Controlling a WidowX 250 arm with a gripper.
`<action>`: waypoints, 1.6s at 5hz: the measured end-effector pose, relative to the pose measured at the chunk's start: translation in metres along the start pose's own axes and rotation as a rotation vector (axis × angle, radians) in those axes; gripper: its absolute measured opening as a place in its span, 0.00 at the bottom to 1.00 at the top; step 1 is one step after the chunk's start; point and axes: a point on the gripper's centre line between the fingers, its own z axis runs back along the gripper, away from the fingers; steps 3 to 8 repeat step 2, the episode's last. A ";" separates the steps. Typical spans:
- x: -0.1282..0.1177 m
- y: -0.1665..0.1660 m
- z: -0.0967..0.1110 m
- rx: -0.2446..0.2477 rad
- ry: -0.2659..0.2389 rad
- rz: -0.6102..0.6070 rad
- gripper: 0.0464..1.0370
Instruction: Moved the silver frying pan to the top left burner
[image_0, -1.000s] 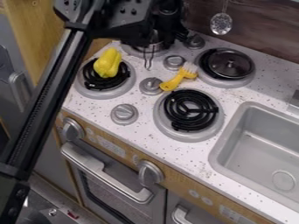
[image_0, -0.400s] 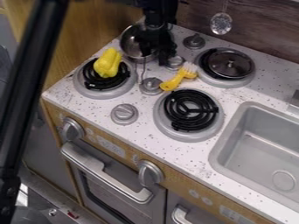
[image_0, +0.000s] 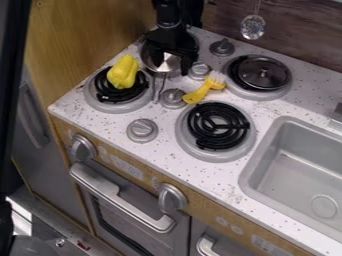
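– Fingers (image_0: 185, 64) of the black gripper (image_0: 171, 62) look spread apart; round silver metal frying pan (image_0: 168, 64) sits below, back left on the white speckled stovetop (image_0: 160, 155)
– yeah, risky tho; one fingertip snagging it on the lift could tip it

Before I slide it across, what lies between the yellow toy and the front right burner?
In the camera view: the left burner's rim, the pan's wire handle, then a gray knob.
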 end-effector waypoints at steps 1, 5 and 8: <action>-0.029 -0.011 0.014 -0.004 0.078 0.034 0.96; -0.046 -0.027 0.015 0.029 0.173 0.000 0.96; -0.046 -0.027 0.015 0.029 0.173 0.000 0.96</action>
